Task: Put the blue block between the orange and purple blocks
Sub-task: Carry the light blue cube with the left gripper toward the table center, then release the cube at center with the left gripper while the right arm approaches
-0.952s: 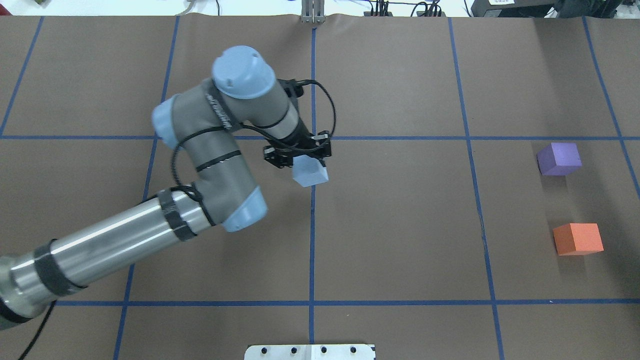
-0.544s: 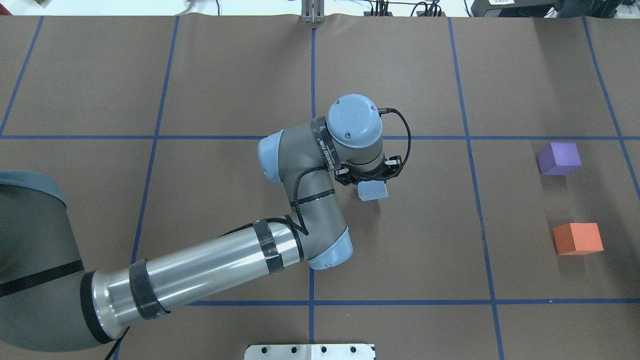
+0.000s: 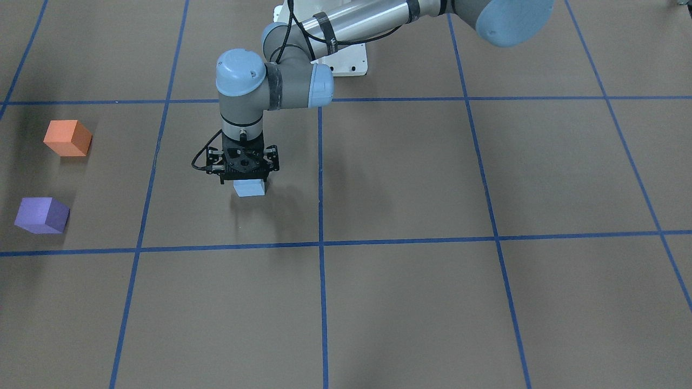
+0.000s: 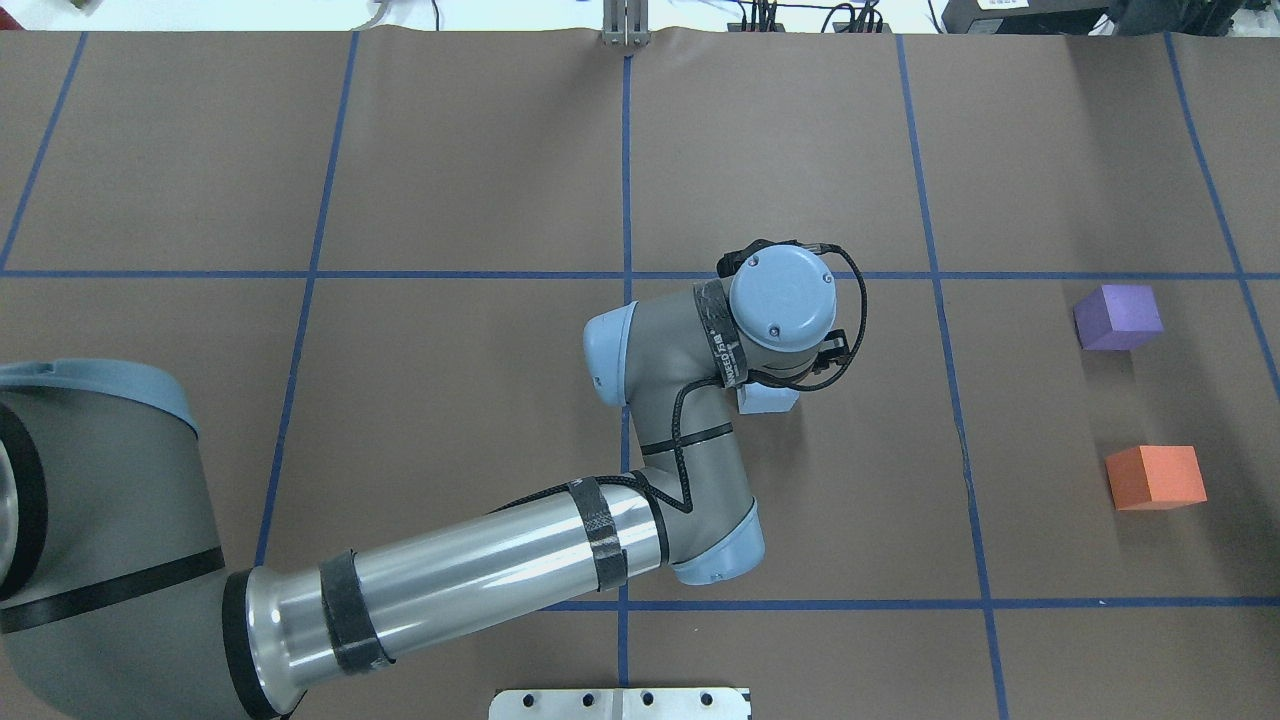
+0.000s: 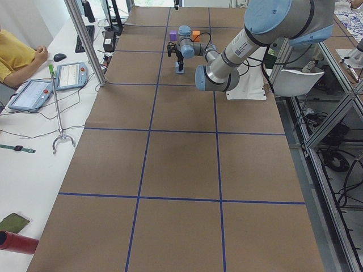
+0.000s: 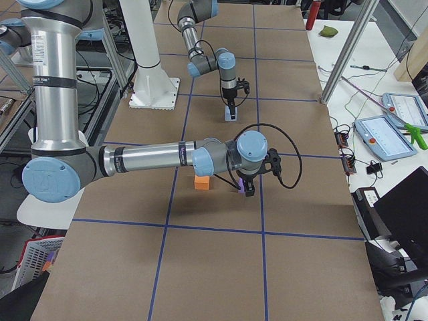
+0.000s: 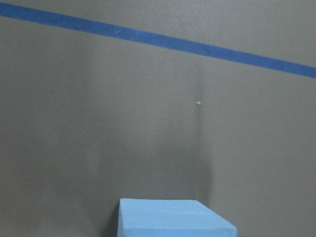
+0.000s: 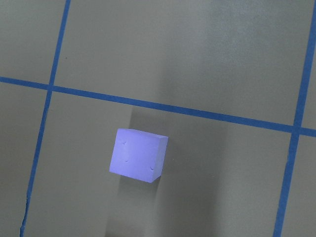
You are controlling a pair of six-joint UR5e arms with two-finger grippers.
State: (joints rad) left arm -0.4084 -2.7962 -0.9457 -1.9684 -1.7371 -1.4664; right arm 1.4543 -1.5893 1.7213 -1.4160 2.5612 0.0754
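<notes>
My left gripper (image 3: 248,181) is open over the light blue block (image 3: 249,188), which sits on the brown table, right of the centre line in the overhead view (image 4: 768,398). The block's top edge shows in the left wrist view (image 7: 173,217). The purple block (image 4: 1118,318) and the orange block (image 4: 1155,477) sit apart at the far right, with a gap between them. My right gripper (image 6: 249,189) hangs over the purple block (image 8: 138,155); I cannot tell whether it is open or shut.
Blue tape lines (image 4: 940,300) divide the brown table into squares. A white base plate (image 4: 620,703) sits at the near edge. An operator (image 5: 17,54) sits by tablets at the side table, off the work surface.
My left arm has swung to the right and set the blue block down, closer to the purple and orange blocks. The two blocks have not moved.
</notes>
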